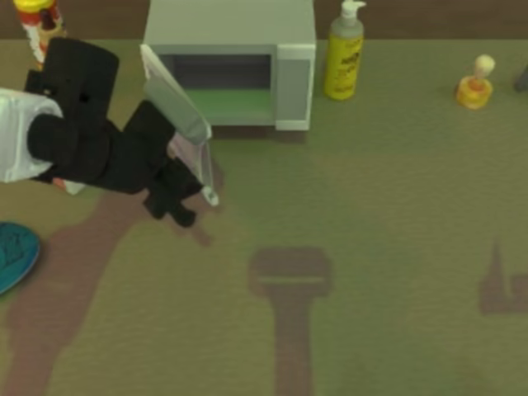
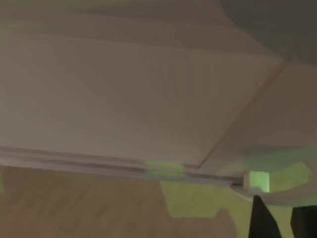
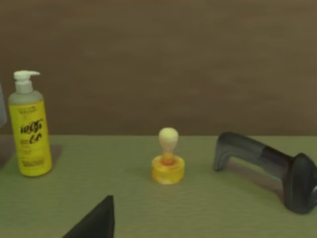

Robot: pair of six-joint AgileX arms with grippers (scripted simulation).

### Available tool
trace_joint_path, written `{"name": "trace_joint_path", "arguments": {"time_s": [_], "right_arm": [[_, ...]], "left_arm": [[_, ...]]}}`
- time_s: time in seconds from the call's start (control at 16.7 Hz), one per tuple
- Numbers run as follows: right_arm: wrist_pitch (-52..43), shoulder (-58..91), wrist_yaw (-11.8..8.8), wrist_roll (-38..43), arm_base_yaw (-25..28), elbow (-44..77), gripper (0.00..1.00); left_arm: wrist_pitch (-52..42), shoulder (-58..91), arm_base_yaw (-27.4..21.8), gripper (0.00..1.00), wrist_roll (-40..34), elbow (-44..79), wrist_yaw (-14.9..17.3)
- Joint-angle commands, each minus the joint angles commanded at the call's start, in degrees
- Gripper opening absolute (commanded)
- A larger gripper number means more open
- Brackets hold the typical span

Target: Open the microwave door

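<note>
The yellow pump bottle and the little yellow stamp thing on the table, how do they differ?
The yellow pump bottle stands tall and slim, while the yellow stamp is low and squat. The bottle has a white pump top and dark lettering on its side; the stamp has a rounded cream knob and no lettering. In the top view the bottle stands right beside the microwave, the stamp farther right, by itself. Both are yellow, upright and near the table's back edge.

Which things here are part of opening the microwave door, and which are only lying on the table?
Job: microwave; microwave door, swung open; left gripper at its free edge.

Lying about: yellow pump bottle; yellow stamp; dark scanner; can; blue plate.
</note>
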Motion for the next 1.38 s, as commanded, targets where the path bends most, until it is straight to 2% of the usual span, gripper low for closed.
{"name": "trace_joint_path", "arguments": {"time_s": [1.08, 1.38], "right_arm": [[0.0, 0.0, 0.0, 0.0, 0.0, 0.0, 1.0], [0.0, 0.0, 0.0, 0.0, 0.0, 0.0, 1.0]], "left_arm": [[0.0, 0.0, 0.0, 0.0, 0.0, 0.0, 0.0], [-1.2, 0.0, 0.8, 0.0, 2.2, 0.2, 1.5]]}}
